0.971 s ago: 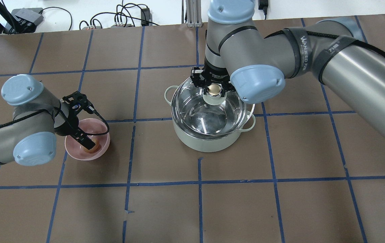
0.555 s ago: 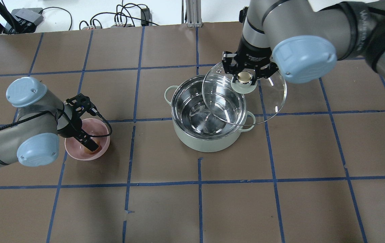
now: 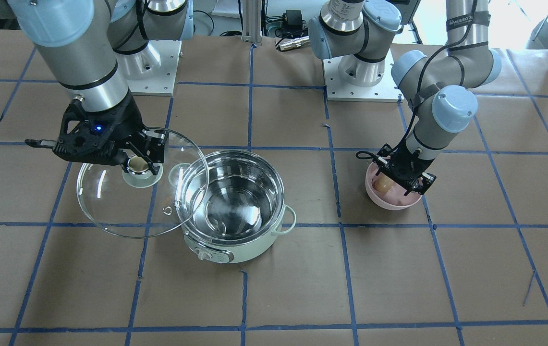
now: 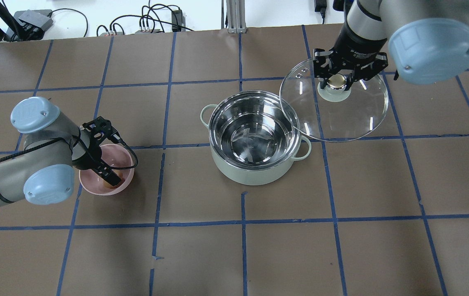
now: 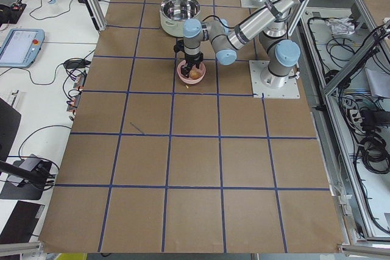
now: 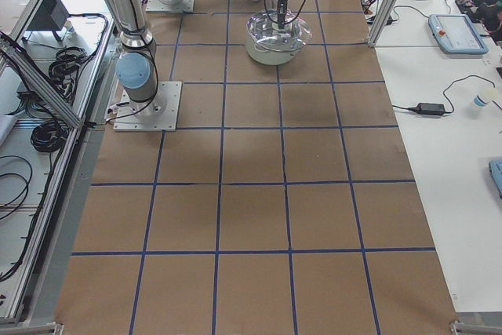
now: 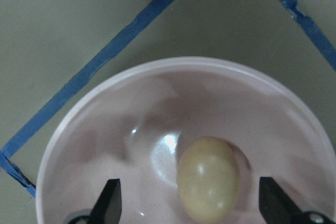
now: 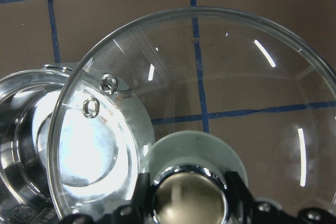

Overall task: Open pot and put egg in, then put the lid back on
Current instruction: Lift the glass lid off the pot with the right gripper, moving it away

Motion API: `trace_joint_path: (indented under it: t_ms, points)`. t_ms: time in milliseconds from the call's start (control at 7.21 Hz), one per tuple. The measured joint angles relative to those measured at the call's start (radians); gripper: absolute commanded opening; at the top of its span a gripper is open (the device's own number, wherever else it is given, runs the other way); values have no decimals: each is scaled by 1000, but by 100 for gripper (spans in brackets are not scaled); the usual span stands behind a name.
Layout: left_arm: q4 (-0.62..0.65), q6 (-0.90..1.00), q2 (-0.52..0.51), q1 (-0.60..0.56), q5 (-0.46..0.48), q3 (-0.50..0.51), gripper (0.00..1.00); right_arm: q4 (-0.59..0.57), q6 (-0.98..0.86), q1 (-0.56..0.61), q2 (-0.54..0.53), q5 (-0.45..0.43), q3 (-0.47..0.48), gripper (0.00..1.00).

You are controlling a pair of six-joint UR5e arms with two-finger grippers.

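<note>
The mint-green pot (image 4: 250, 174) stands open at the table's middle, its steel inside empty; it also shows in the front view (image 3: 235, 250). My right gripper (image 4: 335, 82) is shut on the beige knob (image 8: 189, 198) of the glass lid (image 4: 341, 119) and holds it in the air, beside the pot on my right and overlapping its rim. The egg (image 7: 208, 179) lies in a pink bowl (image 7: 79, 129). My left gripper (image 4: 109, 177) is open inside the bowl, a finger on either side of the egg and not touching it.
The pink bowl (image 4: 90, 187) sits left of the pot, about one tile away. Blue tape lines grid the brown table. Cables and power bricks (image 4: 33, 18) lie beyond the far edge. The arm bases (image 3: 360, 72) are bolted at the robot's side.
My right gripper has lifted the lid off the pot and carried it right and farther back. My left gripper stays in the bowl, shifted only slightly.
</note>
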Motion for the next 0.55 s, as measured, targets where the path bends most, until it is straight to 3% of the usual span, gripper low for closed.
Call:
trace_joint_path:
  t_ms: [277,555]
  points:
    - [5,0,-7,0,1,0,79,15,-62,-50,-12,10,0,41]
    - [7,0,-9,0,2,0,71,19,-76,-66,-14,27,2,41]
